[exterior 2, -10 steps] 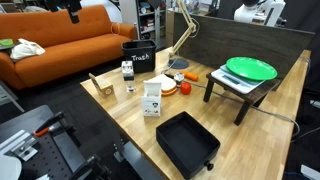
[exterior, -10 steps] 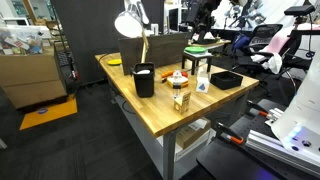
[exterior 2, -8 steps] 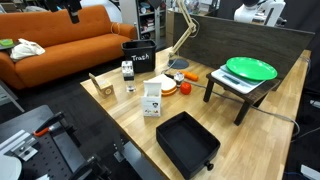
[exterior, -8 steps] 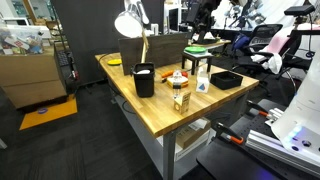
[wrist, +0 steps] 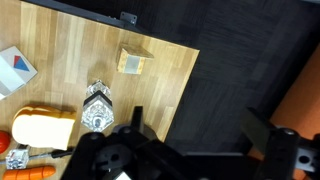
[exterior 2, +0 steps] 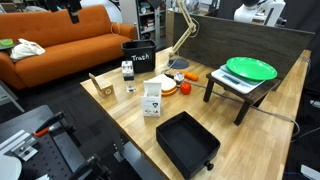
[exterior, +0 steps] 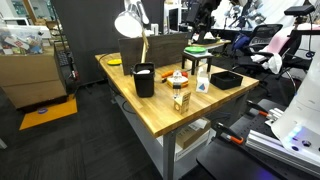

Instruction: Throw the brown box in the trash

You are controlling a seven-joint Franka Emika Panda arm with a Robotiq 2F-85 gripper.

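We see a wooden surface (exterior: 150, 112) (exterior 2: 128, 122) that takes up part of both exterior views, and its corner fills the upper left of the wrist view (wrist: 80, 40). Behind it in an exterior view stands an orange sofa (exterior 2: 60, 45).

On the surface, a flat black tray (exterior 2: 187, 141) (exterior: 225, 79) lies near one end. A green plate (exterior 2: 250, 68) rests on a small raised stand beside it.

The trash (exterior: 144, 80) (exterior 2: 138, 58) is a black tapered bin standing upright towards the other end, well apart from the tray. A white carton (exterior 2: 152, 98) stands between bin and tray.

The brown box (exterior: 181, 100) (exterior 2: 97, 86) (wrist: 133, 61) stands on the surface close to its edge. It is near the trash but clearly apart from it, and it touches none of the other items. In the wrist view it sits just inside the border where the wood meets the dark floor.

The end effector (wrist: 190, 120) shows at the bottom of the wrist view. Its two dark fingers (wrist: 132, 120) are spread wide with only floor between them. We see it hanging above the floor just off the surface's edge, apart from the brown box.
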